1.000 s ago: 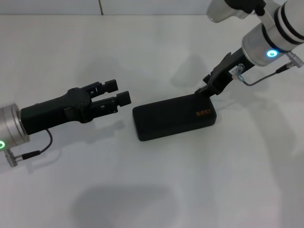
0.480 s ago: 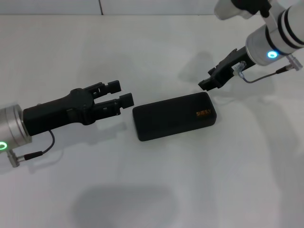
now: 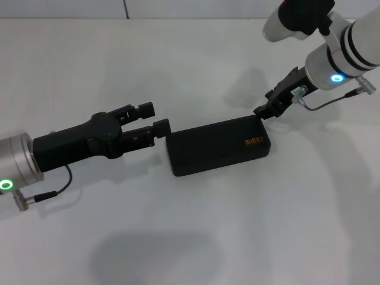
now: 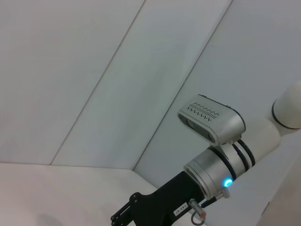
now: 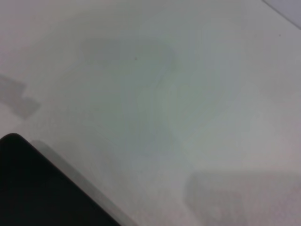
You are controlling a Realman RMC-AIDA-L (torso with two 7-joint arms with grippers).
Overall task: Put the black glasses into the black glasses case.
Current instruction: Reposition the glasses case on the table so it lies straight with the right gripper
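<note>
The closed case lies between the grippers: left gripper spread beside one end; right gripper, state unclear, at the other. The left wrist view shows the wall.

right gripper low against pale tabletop

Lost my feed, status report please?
Left gripper open, jaws at the closed black glasses case. Right gripper by its far corner. No glasses visible; nothing in the way.
</note>
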